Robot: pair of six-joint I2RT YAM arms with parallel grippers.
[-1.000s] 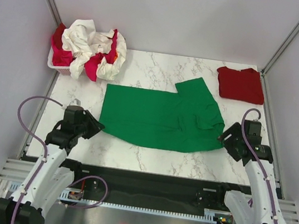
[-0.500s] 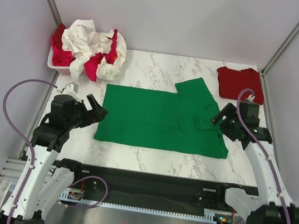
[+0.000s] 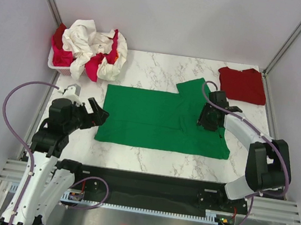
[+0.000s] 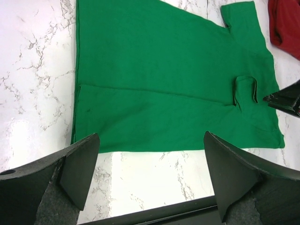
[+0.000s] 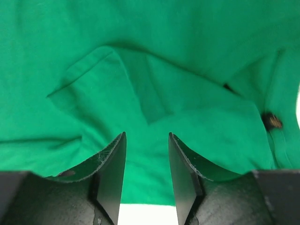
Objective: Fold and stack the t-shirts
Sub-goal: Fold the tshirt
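1. Right tool (image 5: 146, 140) has swung in over the right end of the green t-shirt (image 3: 155, 119), jaws partly apart and empty.
2. Left tool (image 3: 97, 112) gapes wide beside the shirt's left edge.
3. Green t-shirt lies flat on the counter (image 3: 150, 155).
4. Far right: folded dark red t-shirt (image 3: 242, 85).

My left gripper (image 3: 99, 114), jaws spread, sits just beside the green t-shirt (image 3: 155, 119); my right gripper (image 3: 208, 119) is over its right part.

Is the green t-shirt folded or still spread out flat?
Partly folded: the green t-shirt lies flat, its near long edge doubled over along a visible layer line, one sleeve sticking out unfolded on the far side.
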